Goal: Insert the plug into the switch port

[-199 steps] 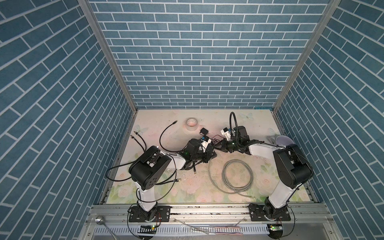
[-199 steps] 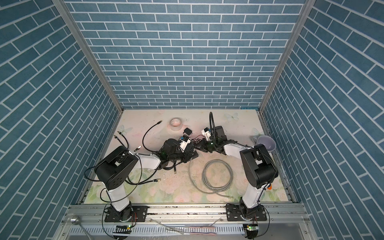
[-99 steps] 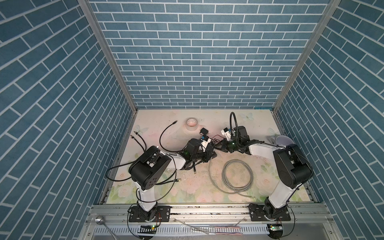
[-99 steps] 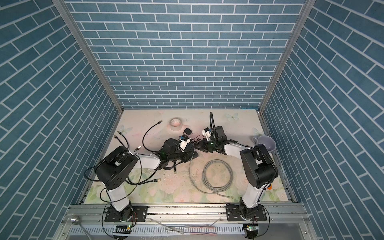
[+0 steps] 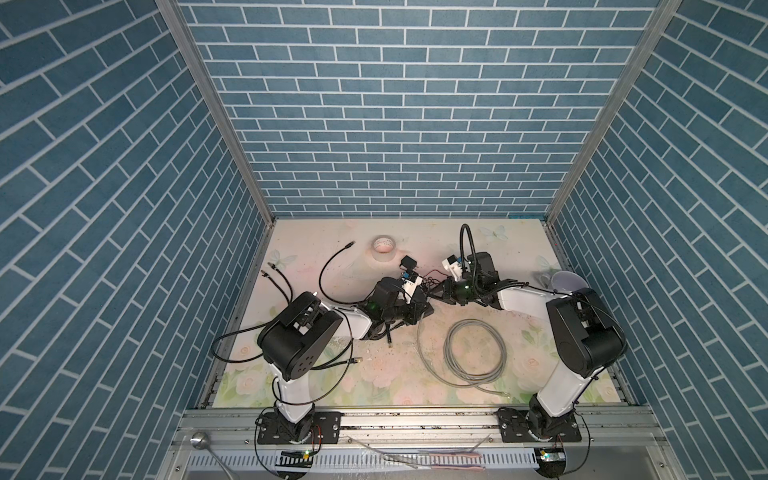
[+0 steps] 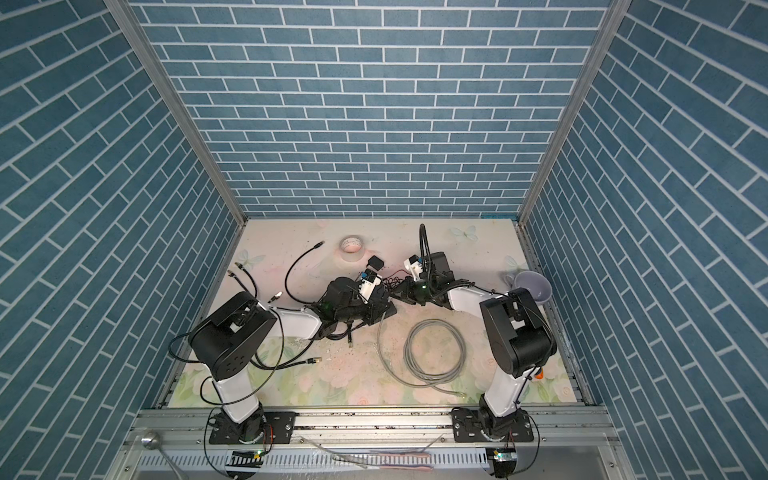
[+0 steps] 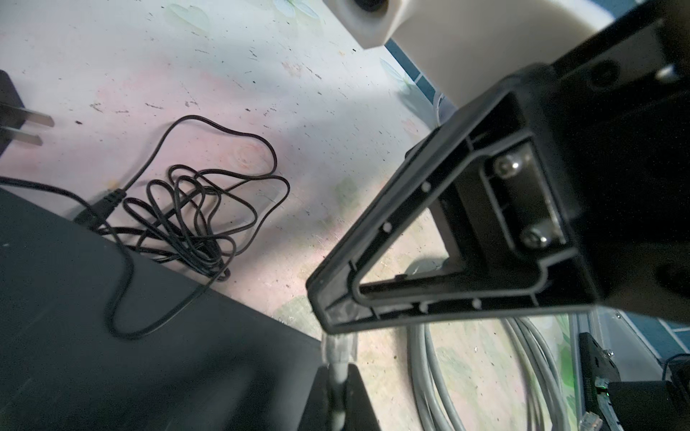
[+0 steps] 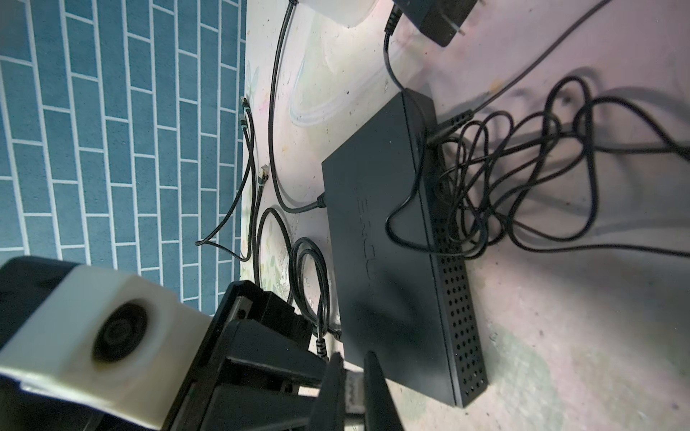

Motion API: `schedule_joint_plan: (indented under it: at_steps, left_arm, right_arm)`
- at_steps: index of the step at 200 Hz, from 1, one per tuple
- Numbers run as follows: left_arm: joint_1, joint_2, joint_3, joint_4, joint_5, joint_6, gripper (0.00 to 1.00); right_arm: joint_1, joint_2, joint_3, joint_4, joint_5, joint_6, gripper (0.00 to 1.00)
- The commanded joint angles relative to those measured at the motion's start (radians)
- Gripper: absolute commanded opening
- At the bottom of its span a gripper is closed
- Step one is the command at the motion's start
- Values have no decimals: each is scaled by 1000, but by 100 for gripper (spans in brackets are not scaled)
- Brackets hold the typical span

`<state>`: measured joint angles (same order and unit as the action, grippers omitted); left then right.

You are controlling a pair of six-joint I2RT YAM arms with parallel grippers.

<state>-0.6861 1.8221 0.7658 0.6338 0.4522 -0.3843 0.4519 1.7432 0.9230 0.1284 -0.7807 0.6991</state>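
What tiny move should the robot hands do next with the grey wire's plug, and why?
Probably nudge the plug toward the port side of the switch and line it up. The left hand pinches the grey cable behind the plug, the right hand is shut on the plug, and it sits at the switch's corner, not yet in a port.

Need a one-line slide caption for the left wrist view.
Left gripper clamps the grey cable behind its plug, right gripper tip at the plug, beside the black switch.
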Motion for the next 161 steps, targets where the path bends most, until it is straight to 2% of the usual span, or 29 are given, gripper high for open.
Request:
schedule_joint_plan:
  at_steps: [1,14,20,58,100,161]
  left_arm:
    - [7,-38,-19,15,-38,12,6]
    - [7,-54,-30,-9,-56,12,22]
    - [7,-59,-39,-11,-67,12,26]
    - [7,-65,-53,29,-76,1,27]
    - [1,-23,-15,31,-24,-6,26]
    - [-18,-8,0,22,-39,1,24]
  right_arm:
    - [4,12,20,-26,7,-26,7]
    - [3,12,20,-26,9,-26,6]
    - [4,13,20,-26,9,-26,6]
    - [4,12,19,-24,9,-25,6]
    - [3,10,20,-20,11,-18,6]
    - [3,15,15,0,4,-4,6]
